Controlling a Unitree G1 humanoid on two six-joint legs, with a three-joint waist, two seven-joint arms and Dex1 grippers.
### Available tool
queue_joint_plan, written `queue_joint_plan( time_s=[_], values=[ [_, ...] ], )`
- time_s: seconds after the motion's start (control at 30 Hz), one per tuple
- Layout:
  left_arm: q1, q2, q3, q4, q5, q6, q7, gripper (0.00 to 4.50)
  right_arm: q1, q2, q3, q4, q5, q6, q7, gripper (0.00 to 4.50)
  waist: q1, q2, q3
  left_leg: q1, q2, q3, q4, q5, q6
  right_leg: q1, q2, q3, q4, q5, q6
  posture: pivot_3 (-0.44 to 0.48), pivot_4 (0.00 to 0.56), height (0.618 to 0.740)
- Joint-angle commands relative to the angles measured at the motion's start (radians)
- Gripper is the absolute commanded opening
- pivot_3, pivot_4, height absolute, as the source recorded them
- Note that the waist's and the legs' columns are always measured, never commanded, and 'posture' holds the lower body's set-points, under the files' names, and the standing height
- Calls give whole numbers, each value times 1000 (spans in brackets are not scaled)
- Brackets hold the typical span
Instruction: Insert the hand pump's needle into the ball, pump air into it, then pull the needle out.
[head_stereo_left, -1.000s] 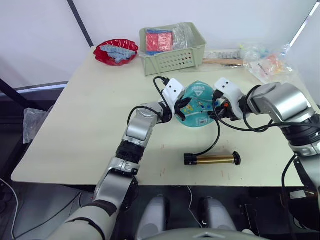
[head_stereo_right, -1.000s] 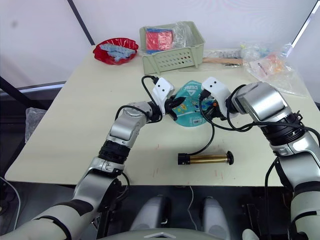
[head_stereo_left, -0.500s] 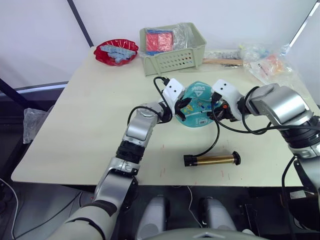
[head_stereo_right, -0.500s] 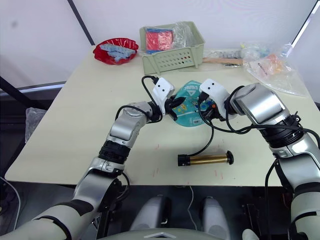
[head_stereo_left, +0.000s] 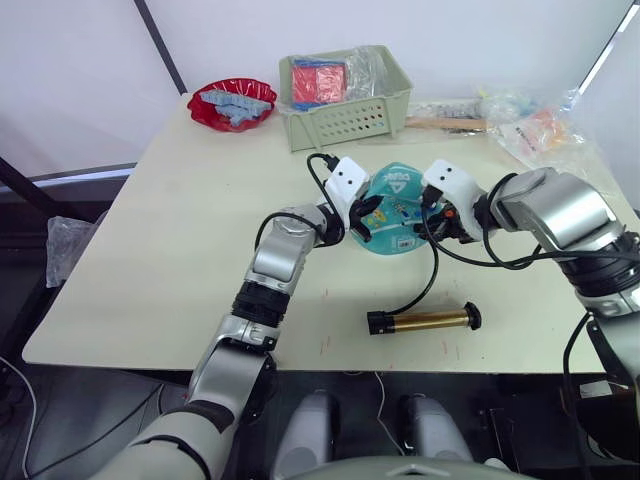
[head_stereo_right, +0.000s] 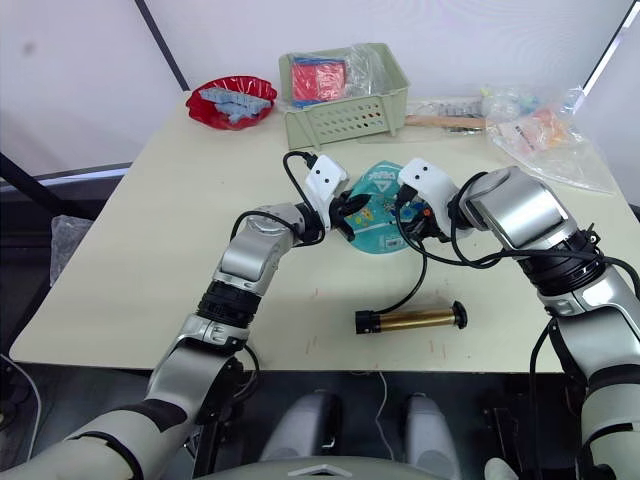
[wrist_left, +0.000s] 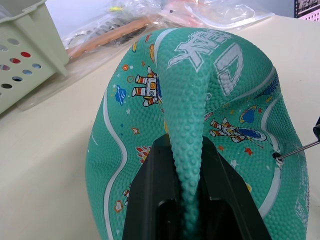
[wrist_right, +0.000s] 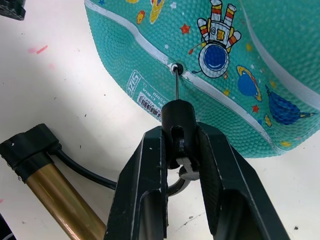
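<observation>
Two tools meet at the ball (head_stereo_left: 396, 212), a limp teal shell resting on the counter (head_stereo_left: 180, 230) in front of a green basket (head_stereo_left: 345, 98). Left tool (wrist_left: 183, 192): fingers pinched together on a raised fold of the ball's skin. Right tool (wrist_right: 181, 172): fingers clamped on the black fitting of the needle (wrist_right: 176, 86), whose tip sits in the ball's valve hole. A black hose (head_stereo_left: 425, 283) runs from the fitting to the hand pump (head_stereo_left: 424, 320), lying flat on the counter nearer the robot, apart from the ball.
</observation>
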Motion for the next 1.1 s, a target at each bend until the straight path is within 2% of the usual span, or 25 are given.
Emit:
queue_joint_plan(
  time_s=[0.03, 0.4, 0.7, 1.1],
  values=[
    [18, -17, -30, -21, -5, 10, -13, 18, -23, 4, 25, 8, -10, 10, 13, 314, 0, 0, 0, 0, 0, 0, 0, 0, 0, 0, 0, 0, 0, 0, 0, 0, 150, 740],
    [31, -30, -53, -63, -5, 35, -25, 18, -102, 37, 77, 61, -27, 50, 38, 314, -2, 0, 0, 0, 0, 0, 0, 0, 0, 0, 0, 0, 0, 0, 0, 0, 150, 740],
    [44, -42, -66, -75, 2, 40, -35, 18, -170, 81, 141, 121, -59, 12, 77, 314, -7, 0, 0, 1, 0, 0, 0, 0, 0, 0, 0, 0, 0, 0, 0, 0, 150, 740],
    [55, -64, -46, -76, -4, 55, -23, 18, -210, 160, 143, 148, -78, 3, 113, 314, -23, 0, 0, 2, 0, -2, 0, 0, 0, 0, 0, 0, 3, 0, 0, 0, 150, 740]
  ],
)
